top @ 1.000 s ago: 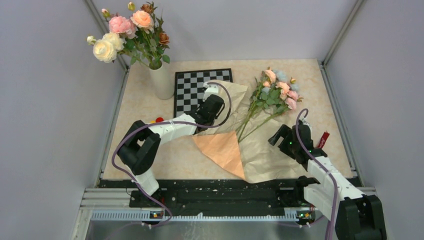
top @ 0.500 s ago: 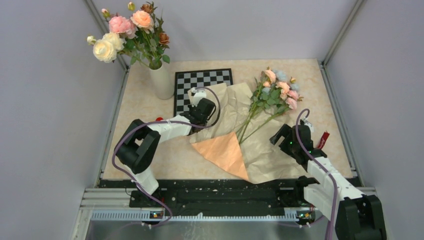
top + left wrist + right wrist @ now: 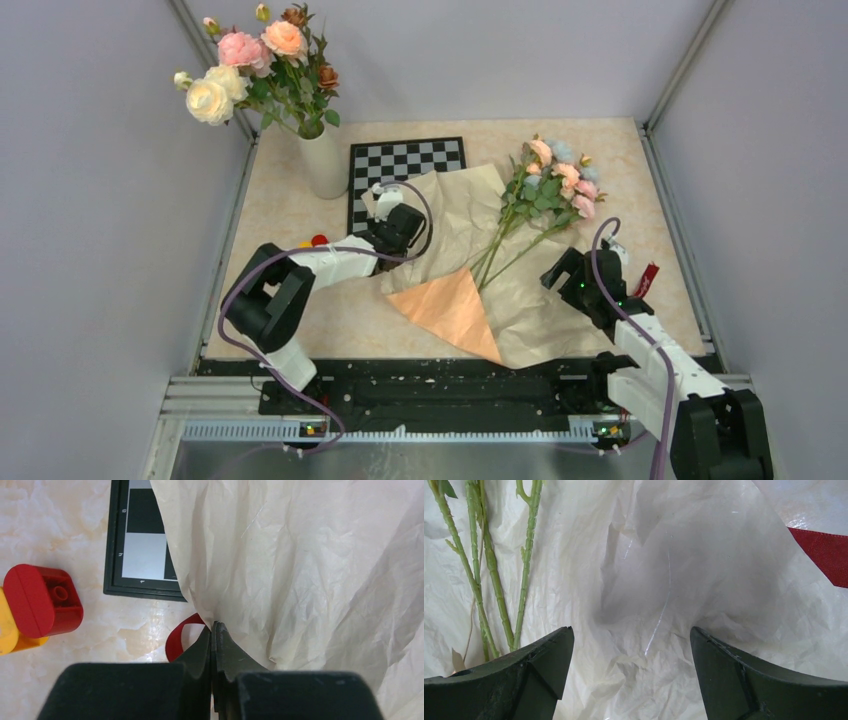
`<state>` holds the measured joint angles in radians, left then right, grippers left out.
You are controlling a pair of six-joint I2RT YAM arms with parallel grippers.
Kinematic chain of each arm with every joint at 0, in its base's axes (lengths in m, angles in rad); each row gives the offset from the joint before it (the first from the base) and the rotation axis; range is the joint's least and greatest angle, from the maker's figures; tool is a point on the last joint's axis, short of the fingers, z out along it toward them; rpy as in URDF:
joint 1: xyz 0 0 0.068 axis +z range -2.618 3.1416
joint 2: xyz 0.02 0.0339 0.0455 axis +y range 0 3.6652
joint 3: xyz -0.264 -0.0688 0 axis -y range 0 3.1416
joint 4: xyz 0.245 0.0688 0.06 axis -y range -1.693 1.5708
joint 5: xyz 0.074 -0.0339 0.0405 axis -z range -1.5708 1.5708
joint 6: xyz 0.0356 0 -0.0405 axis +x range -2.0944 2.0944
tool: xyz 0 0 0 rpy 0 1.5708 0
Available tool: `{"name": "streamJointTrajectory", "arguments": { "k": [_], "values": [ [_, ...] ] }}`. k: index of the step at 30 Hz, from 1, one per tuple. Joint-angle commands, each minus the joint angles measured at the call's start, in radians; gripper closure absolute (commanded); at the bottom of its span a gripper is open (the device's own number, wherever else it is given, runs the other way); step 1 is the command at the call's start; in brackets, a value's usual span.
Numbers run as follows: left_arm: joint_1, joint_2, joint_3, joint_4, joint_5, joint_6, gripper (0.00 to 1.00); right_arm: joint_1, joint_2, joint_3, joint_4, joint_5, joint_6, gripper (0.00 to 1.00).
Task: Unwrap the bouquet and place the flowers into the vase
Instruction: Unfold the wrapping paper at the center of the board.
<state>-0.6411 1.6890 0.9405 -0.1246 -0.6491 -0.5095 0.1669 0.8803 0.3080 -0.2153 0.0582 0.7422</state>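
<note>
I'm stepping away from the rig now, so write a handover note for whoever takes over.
Left claw: shut on the edge of the wrapping paper, by the chessboard.
Right claw: open above the paper beside the stems, holding nothing.
Flowers: lying on the opened paper, back right.
Vase: back left, with roses in it.
Done: paper opened out.
Left: flowers into the vase.
</note>
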Motion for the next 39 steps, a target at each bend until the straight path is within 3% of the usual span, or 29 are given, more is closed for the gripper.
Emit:
{"name": "streamJointTrajectory", "arguments": {
  "k": [1,15,29,39],
  "values": [
    [0.01,-0.055,-0.026,-0.014,-0.03,-0.031,1.0,-0.008,0.021,-0.014,-0.028,0.032,0.006,0.11],
    [0.056,-0.026,-0.003,-0.006,0.012,0.016,1.0,-0.008,0.025,0.011,-0.031,0.028,0.031,0.11],
    [0.109,0.067,0.089,0.006,0.063,0.087,1.0,-0.008,0.088,0.007,0.097,0.007,0.127,0.12],
    [0.12,-0.011,0.077,-0.022,0.128,0.118,0.96,-0.009,0.046,0.052,0.112,-0.03,0.051,0.12]
  ]
}}
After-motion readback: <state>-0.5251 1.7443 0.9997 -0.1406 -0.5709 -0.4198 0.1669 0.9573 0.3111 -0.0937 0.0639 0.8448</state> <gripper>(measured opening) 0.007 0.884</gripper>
